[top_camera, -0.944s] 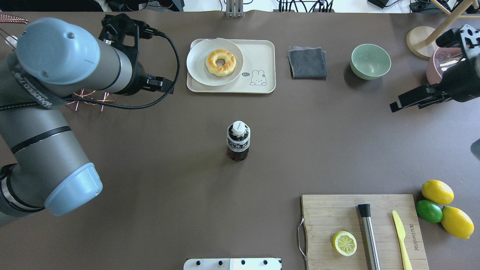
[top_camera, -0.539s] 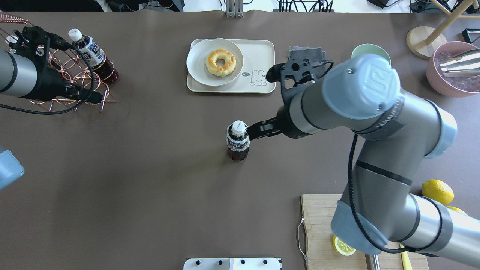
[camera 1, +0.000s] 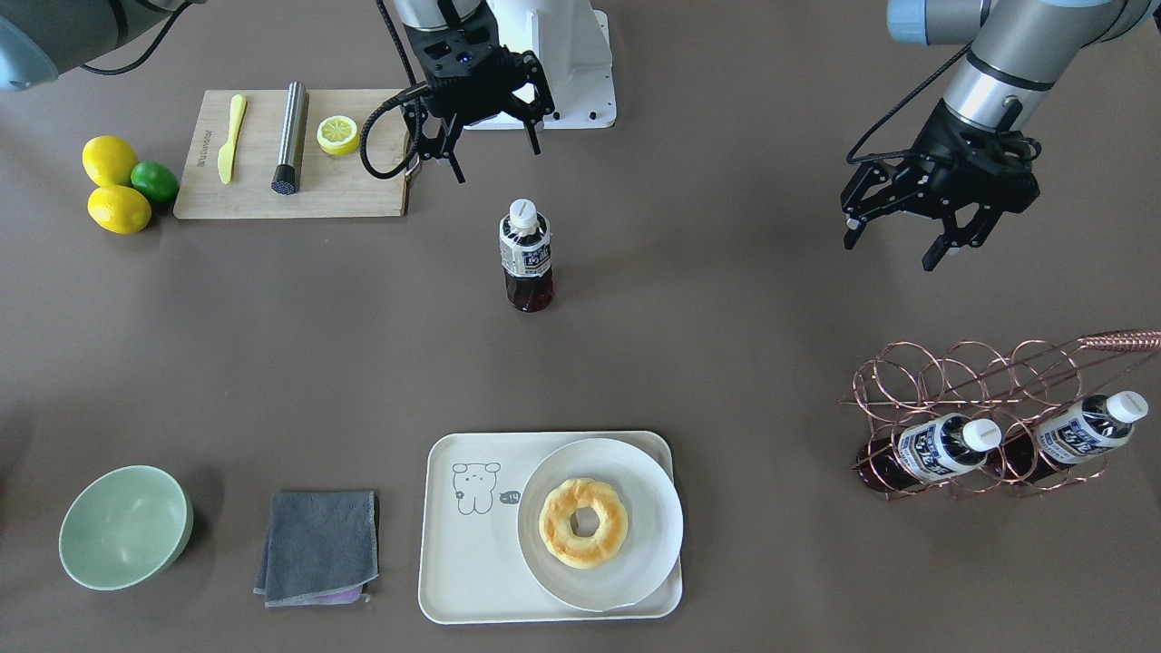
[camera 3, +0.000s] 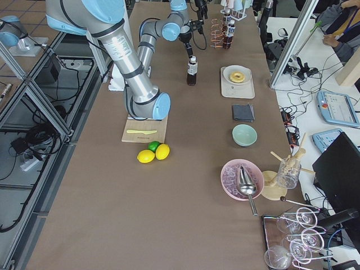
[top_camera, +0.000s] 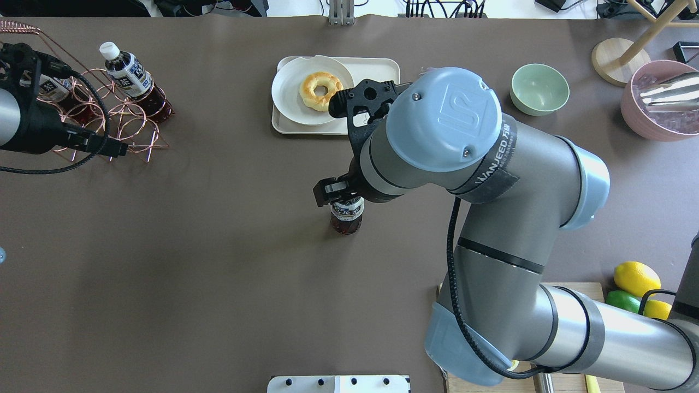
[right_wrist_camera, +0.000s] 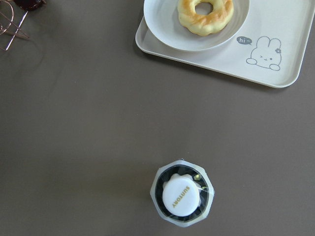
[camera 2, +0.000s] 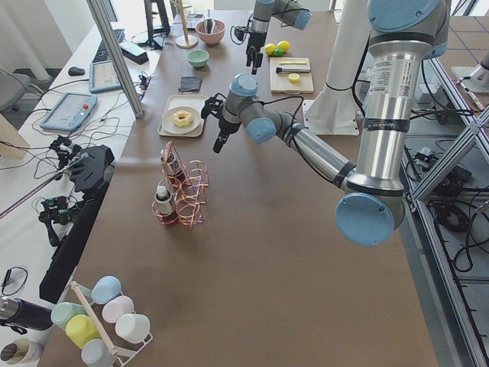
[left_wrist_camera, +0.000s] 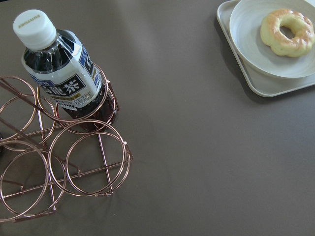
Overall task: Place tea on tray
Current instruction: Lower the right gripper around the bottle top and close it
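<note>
One tea bottle (camera 1: 526,258) stands upright at the table's middle, with dark liquid, a white cap and a white label. My right gripper (camera 1: 497,163) is open and hovers just above its cap, touching nothing. In the overhead view the right gripper (top_camera: 334,194) hides the cap, and the bottle's lower part (top_camera: 345,218) shows below it. The right wrist view looks straight down on the cap (right_wrist_camera: 182,194). The cream tray (camera 1: 472,544) with the bunny drawing lies at the far side. My left gripper (camera 1: 889,254) is open and empty near the wire rack.
A white plate (camera 1: 635,562) with a doughnut (camera 1: 583,523) covers half the tray. A copper wire rack (camera 1: 998,381) holds two more tea bottles. A grey cloth (camera 1: 317,547) and green bowl (camera 1: 125,526) lie beside the tray. A cutting board (camera 1: 345,186), lemons and a lime (camera 1: 139,185) are near the robot.
My right arm swung in from the right edge and now sits over the standing bottle. My left arm drew back to the left, by the rack. The bottle has not moved.
</note>
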